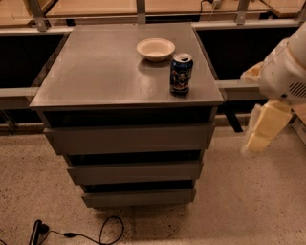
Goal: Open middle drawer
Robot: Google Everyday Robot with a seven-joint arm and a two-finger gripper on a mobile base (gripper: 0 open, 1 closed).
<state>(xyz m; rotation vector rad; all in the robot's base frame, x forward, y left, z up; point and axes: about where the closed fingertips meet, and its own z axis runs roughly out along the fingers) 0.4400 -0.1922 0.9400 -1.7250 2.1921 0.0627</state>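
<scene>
At the bottom edge, around 7 o'clock, a black cable [76,234] curls over the speckled floor [248,201] just in front of a dark-grey cabinet. Above the cable sits the lowest drawer [138,197], the narrowest-looking of three stacked fronts. The middle drawer [135,172] lies directly above it, a little below the centre of the view. It is a wide, flat, handleless grey panel with a dark gap along its upper edge. It looks pushed in, its front standing no further out than the other two, and nothing touches it. The top drawer [128,139] comes next, its front looking the tallest, tucked under the overhanging grey tabletop [100,67].

On the tabletop, a dark drink can [180,73] stands upright toward 1 o'clock from the centre, near the right edge. Just beyond it, at 11 o'clock of the can, a shallow cream bowl [156,49] rests close to it without touching.

At 3 o'clock, the robot's white arm [287,67] enters from the right edge. The pale tool [262,128] hangs below it, beside the cabinet's right side higher than the tabletop and well apart from all three fronts. The tool is wide open, and it holds nothing that can be seen.

Farthest back, grey rails [14,91] run off to either side of the cabinet, and light wooden surfaces [91,7] span the top edge at 12 o'clock.
</scene>
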